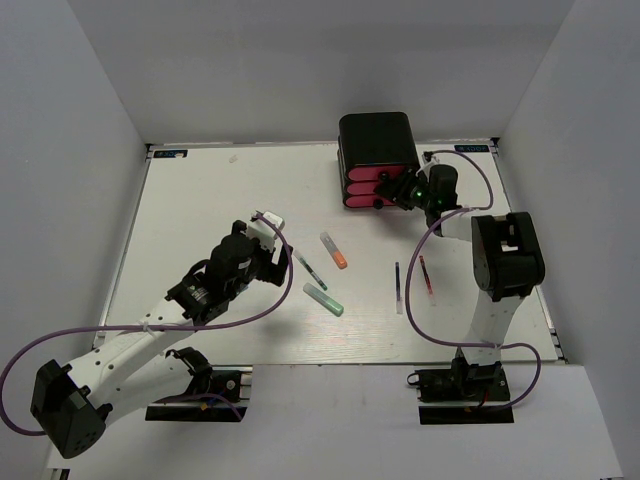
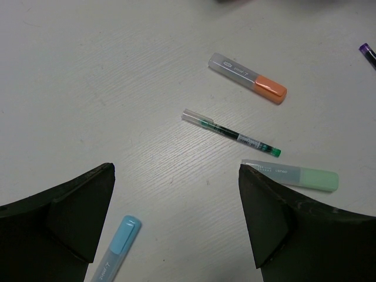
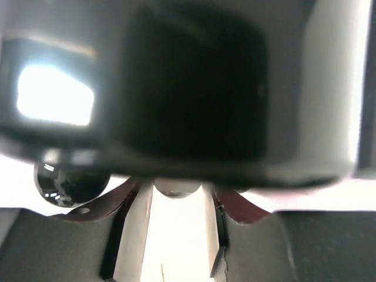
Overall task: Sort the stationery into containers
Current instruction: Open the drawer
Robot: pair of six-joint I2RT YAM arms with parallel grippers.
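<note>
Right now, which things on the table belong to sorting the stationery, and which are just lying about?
Job: orange marker, green marker, light blue marker, thin green pen, blue pen, red pen, drawer cabinet.
Lying about: only the arms' purple cables.

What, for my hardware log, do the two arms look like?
Both the left arm and right arm have white links, black joints and black jaws. A purple cable loops beside each. The right wrist shows small green lights.
</note>
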